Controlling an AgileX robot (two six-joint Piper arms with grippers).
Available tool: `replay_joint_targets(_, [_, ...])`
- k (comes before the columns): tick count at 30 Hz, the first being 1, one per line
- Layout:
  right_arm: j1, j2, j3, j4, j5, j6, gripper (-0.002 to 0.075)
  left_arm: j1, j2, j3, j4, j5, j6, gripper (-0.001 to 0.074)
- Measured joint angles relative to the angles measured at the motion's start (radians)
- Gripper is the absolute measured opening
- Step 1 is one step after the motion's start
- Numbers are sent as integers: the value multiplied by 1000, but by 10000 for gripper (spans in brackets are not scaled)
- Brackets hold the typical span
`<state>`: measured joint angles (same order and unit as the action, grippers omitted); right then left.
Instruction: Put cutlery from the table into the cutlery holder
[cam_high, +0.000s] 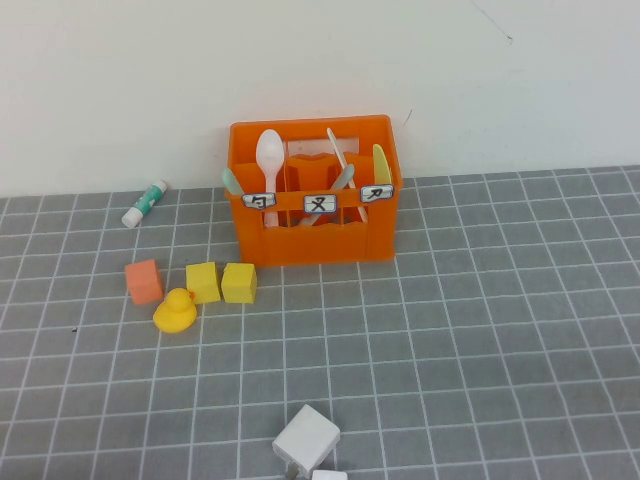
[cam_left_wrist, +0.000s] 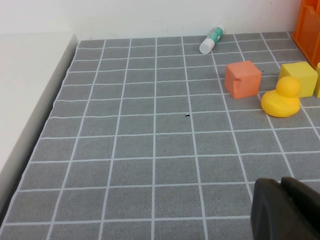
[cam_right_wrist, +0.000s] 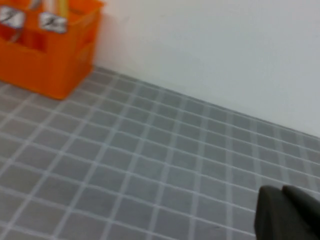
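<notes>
In slotted orange cutlery holder (cam_high: 315, 235): slim plastic cutlery (cam_high: 270, 160); left gripper (cam_left_wrist: 285, 210), right gripper (cam_right_wrist: 287, 215) both shut, away from it.

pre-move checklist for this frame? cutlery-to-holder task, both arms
1. Cutlery off the table: ok, no piece lies on the grid.
2. Cutlery in the cutlery holder: ok, pale spoon and other handles stand upright inside.
3. Piece count: cannot tell, dividers hide some.
4. Left gripper: ok, shut, empty, well above bare table.
5. Right gripper: ok, shut, empty, away from the holder.
6. Distractors untouched: ok, yellow duck, blocks, glue stick remain on the table.
</notes>
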<state>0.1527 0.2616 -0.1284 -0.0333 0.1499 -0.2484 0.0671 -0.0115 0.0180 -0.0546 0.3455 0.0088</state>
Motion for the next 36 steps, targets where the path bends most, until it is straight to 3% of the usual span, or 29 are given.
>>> replay_joint_targets(5, [-170, -84, 39, 2, 11, -2, -2, 0, 0, 0, 0, 0, 0, -1])
replay_joint_targets(8, [-215, -131, 95, -23, 16, 3, -2, 0, 0, 0, 0, 0, 0, -1])
replay_joint_targets(21, [-224, -273, 156, -55, 182, 103, -3, 0, 0, 0, 0, 0, -2, -1])
replay_joint_targets(36, [-224, -274, 154, -55, 191, 111, -3, 0, 0, 0, 0, 0, -2, -1])
